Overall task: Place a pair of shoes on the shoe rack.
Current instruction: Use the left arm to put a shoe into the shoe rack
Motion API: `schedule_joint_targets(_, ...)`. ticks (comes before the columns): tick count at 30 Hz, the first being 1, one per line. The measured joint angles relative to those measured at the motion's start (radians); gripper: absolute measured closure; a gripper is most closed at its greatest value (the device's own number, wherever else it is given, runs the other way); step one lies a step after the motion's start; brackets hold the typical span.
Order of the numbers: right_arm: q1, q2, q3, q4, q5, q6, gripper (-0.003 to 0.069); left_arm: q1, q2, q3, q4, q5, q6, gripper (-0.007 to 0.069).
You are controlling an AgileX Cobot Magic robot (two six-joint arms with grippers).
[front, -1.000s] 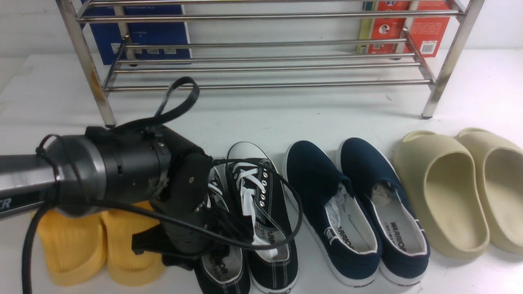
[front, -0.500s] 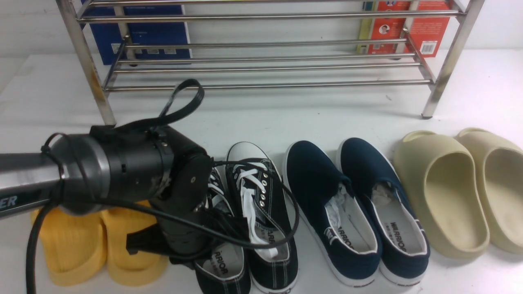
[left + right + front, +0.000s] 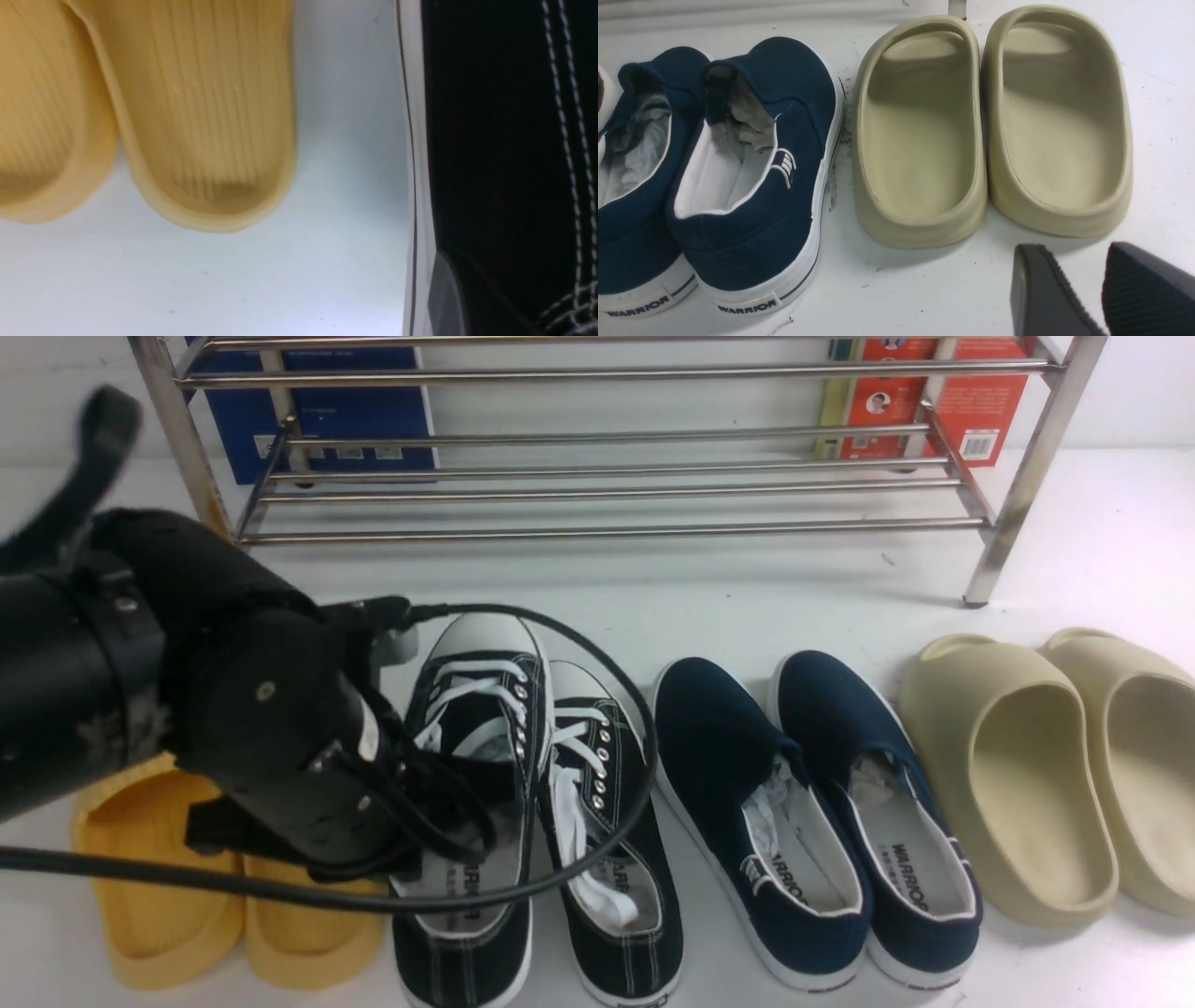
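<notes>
On the front view's clock, the left arm (image 3: 252, 709) comes in from 9 o'clock. Its big black wrist is low, over the yellow slides (image 3: 159, 868) at 8 o'clock, and its black fingers reach across into a shoe. The left gripper (image 3: 481, 793) is pinched shut on the side of one black sneaker (image 3: 471, 943), near 7 o'clock. That shoe looks lifted up, with its white toe pointing to 12 and its heel to 6.

The other black sneaker (image 3: 635, 933) sits on the white table (image 3: 719, 607) at 6 o'clock, its toe pointing to 11. The held shoe covers a bit of it. The shiny shoe rack (image 3: 607, 532) is at 12 o'clock, and both sneakers are off it.

The navy slip-ons (image 3: 812, 933) are near 4 o'clock, and the beige slides (image 3: 1027, 821) are between 3 and 4. In the right wrist view, the right gripper (image 3: 1076, 252) has its two fingers apart, with nothing between them.
</notes>
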Motion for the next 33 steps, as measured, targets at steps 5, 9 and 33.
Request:
schedule_joint_targets(5, 0.000, 0.000, 0.000, 0.000, 0.000, 0.000, 0.0419, 0.000, 0.015, -0.086, 0.042, 0.011, 0.081, 0.0638)
schedule_joint_targets(9, 0.000, 0.000, 0.000, 0.000, 0.000, 0.000, 0.0419, 0.016, 0.084, -0.180, 0.074, 0.009, 0.116, 0.0638)
schedule_joint_targets(33, 0.000, 0.000, 0.000, 0.000, 0.000, 0.000, 0.0419, 0.335, 0.694, -0.826, -0.008, -0.115, 0.298, 0.0638)
